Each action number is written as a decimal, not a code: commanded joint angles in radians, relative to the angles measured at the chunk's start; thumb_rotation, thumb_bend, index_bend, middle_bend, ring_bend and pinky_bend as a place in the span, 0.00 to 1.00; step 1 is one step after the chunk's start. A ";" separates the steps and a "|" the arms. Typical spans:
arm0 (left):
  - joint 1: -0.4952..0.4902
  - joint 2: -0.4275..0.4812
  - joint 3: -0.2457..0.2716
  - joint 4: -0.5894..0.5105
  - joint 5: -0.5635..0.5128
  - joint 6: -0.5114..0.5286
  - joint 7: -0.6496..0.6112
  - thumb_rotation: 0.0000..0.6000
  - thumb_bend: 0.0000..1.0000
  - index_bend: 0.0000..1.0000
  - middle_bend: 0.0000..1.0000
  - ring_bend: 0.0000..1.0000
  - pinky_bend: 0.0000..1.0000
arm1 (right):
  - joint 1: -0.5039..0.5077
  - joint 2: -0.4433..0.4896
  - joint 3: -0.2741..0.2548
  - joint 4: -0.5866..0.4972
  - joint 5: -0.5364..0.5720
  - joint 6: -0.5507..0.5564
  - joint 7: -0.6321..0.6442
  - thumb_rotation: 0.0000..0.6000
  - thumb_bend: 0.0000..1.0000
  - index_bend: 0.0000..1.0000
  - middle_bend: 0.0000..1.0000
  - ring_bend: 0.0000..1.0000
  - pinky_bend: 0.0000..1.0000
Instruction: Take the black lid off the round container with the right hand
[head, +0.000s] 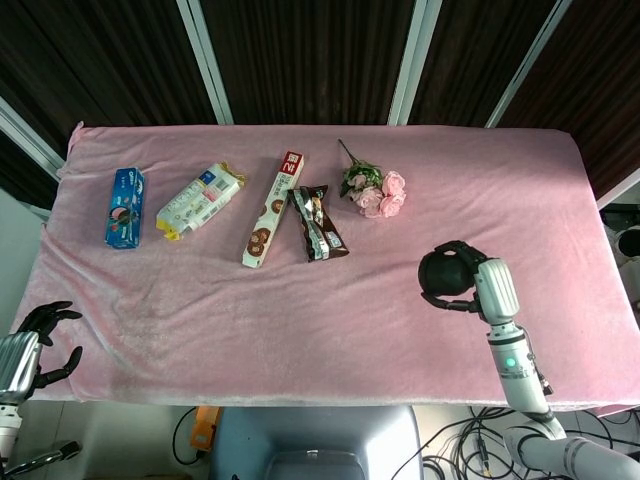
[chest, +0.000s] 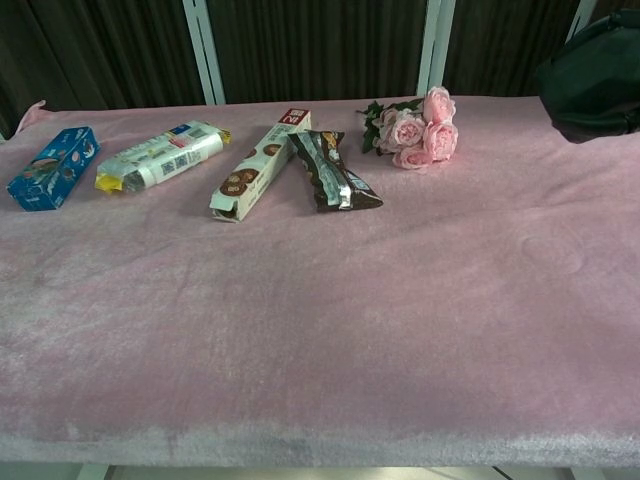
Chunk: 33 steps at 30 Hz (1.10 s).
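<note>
Pink velvet covers the bench (head: 300, 300), with dark slatted panels behind. Writing on the blue packet (head: 125, 207), white packet (head: 200, 200), long biscuit box (head: 273, 208) and dark wrapper (head: 318, 223) is too small to read. Pink roses (head: 375, 190) lie beside them.

Only the head view shows the left hand (head: 35, 340), empty with fingers apart, off the bench's corner. The right hand (head: 462, 282) wraps a round black object, lid or container unclear, raised above the cloth.

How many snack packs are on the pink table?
4, in a row at the back left: blue box far left, white bag, long cookie box, then brown wrapper beside the roses.
</note>
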 joint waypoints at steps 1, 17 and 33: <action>0.000 0.000 0.000 0.000 -0.001 0.000 0.001 1.00 0.36 0.33 0.20 0.15 0.50 | -0.005 -0.008 -0.030 0.050 -0.063 -0.011 -0.029 1.00 0.14 0.70 0.58 0.70 0.88; -0.002 0.005 0.002 -0.007 -0.008 -0.011 0.008 1.00 0.37 0.34 0.21 0.15 0.50 | 0.065 0.136 -0.063 -0.116 0.174 -0.478 -0.360 1.00 0.15 0.66 0.58 0.67 0.87; 0.003 0.006 -0.003 0.000 -0.008 0.001 -0.016 1.00 0.37 0.34 0.21 0.16 0.50 | 0.110 0.080 -0.091 0.059 0.154 -0.542 -0.454 1.00 0.15 0.43 0.36 0.33 0.64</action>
